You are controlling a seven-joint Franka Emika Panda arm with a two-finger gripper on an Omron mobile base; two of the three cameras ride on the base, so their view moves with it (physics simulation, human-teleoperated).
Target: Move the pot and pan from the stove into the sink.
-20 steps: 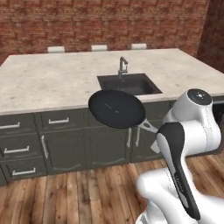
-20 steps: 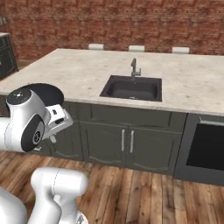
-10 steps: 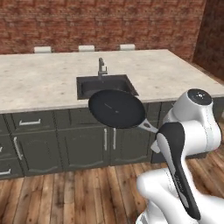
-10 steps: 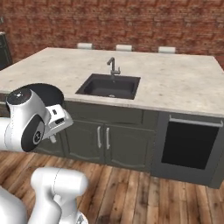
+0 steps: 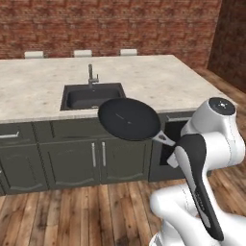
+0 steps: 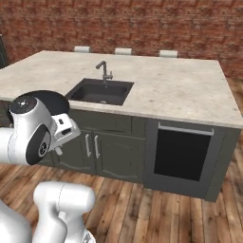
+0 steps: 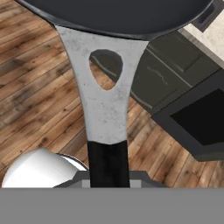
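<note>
1. Fingers cannot be made out as separate tips in the hand view; the black grip of the pan point(image 7: 107, 109) runs straight down into the gripper point(image 7: 108, 177) and the pan hangs in the air on it, so the gripper is closed around that handle.
2. Seen from the hand, the handle widens from black grip to a speckled silver neck with an oval hole, then meets the dark rim of the pan at the top of the picture.
3. From the left base view the pan point(image 5: 129, 118) is held level in front of the arm, its handle running back and to the right toward the wrist.
4. It hovers off the counter edge, in front of the dark cabinet doors point(image 5: 81, 161) and just short of the sink point(image 5: 92, 95).
5. From the right base view part of the pan point(image 6: 53, 102) peeks out behind the arm's white shoulder, to the left of the sink point(image 6: 100, 91).
6. The sink is a dark basin set into a pale stone counter point(image 6: 175, 92), with a grey faucet point(image 6: 104, 71) at its far rim.
7. A black appliance door point(image 6: 182, 152) sits under the counter to the right of the cabinets.
8. Wood plank floor point(image 5: 72, 216) lies below and a red brick wall point(image 5: 110, 24) stands behind the counter.
</note>
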